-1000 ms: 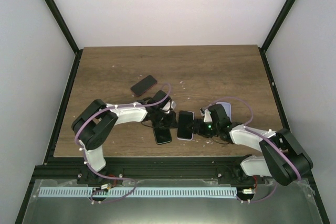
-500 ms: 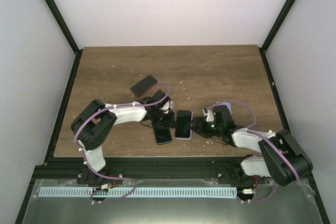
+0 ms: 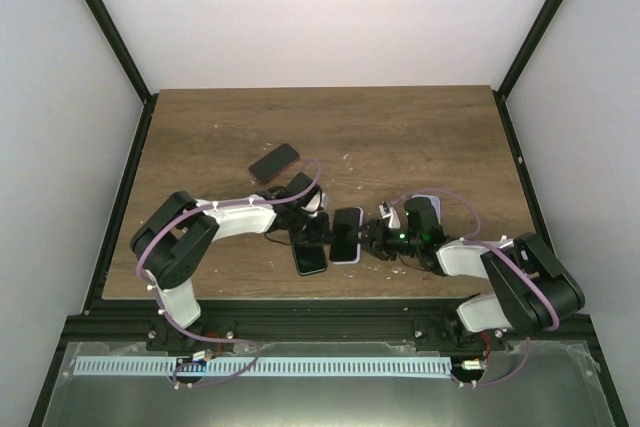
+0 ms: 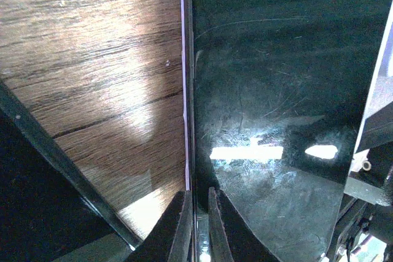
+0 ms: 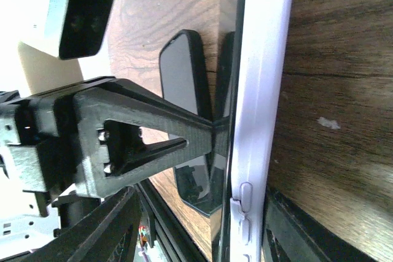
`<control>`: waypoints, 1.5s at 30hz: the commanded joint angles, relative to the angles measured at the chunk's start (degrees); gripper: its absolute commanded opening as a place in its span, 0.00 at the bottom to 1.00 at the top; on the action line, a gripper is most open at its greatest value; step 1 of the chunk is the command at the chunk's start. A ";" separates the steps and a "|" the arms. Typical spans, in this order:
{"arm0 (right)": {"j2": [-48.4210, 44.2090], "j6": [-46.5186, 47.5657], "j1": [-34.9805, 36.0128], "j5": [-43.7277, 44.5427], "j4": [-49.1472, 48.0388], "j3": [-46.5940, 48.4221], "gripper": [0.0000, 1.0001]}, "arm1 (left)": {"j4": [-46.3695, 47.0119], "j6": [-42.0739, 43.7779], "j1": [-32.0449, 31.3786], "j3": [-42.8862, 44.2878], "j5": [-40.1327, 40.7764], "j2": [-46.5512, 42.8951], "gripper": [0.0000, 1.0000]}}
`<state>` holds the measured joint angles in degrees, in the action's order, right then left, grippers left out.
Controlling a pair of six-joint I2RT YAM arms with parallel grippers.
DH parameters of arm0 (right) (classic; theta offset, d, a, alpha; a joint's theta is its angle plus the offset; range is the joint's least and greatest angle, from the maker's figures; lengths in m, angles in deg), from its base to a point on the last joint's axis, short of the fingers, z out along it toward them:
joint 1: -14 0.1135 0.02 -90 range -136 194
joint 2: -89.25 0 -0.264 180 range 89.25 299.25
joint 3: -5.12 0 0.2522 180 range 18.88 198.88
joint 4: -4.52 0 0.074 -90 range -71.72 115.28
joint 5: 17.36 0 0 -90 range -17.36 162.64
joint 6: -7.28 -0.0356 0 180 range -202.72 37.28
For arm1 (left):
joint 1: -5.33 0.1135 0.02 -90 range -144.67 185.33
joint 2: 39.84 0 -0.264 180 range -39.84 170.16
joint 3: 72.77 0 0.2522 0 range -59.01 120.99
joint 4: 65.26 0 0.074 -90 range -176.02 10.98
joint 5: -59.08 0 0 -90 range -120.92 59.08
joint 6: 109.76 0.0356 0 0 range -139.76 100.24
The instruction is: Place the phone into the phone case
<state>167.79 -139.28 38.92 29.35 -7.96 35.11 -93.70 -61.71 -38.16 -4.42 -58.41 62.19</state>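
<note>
The phone [image 3: 347, 232], dark screen up, sits in a lilac-white phone case [image 3: 347, 263] near the table's front middle, raised between both grippers. My left gripper [image 3: 327, 230] is at its left long edge. In the left wrist view the gripper [image 4: 196, 193] is shut on that edge, with the case rim [image 4: 183, 59] beside the screen [image 4: 276, 90]. My right gripper [image 3: 371, 239] is at the right side. In the right wrist view the gripper [image 5: 209, 231] straddles the case [image 5: 264, 90]. One jaw lies against its back, and a gap shows on the screen side.
A second dark phone [image 3: 311, 258] lies flat just left of and below the held one, also seen as a dark slab [image 5: 184, 84]. Another dark phone or case [image 3: 274, 162] lies farther back on the left. A lilac item [image 3: 430, 204] peeks from behind the right arm. The black front rail [image 3: 300, 302] is close.
The right gripper has pushed leftward, and the cased phone has shifted slightly left and back with it. The left gripper stays at the phone's left edge.
</note>
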 commanded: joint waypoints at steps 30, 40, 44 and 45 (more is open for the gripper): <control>-9.79 0.52 0.32 -2.47 3.82 1.42 0.04 | 1.77 -4.02 11.14 -6.11 -5.17 -24.38 0.42; -18.70 -1.73 2.43 -8.83 -2.79 7.28 0.04 | -0.86 0.90 20.89 -8.87 -19.74 -39.26 0.75; -16.75 -0.04 4.46 -9.40 -2.65 13.17 0.03 | 2.86 -1.45 20.90 -10.21 -25.23 -42.52 0.79; -15.62 0.51 4.96 -9.45 -1.49 14.76 0.03 | 4.03 -2.37 20.90 -11.08 -25.80 -43.44 0.80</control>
<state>150.83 -141.35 41.79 22.70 -5.30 41.95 -93.89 -62.67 -17.37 -13.25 -76.68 21.56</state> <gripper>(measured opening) 0.120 0.783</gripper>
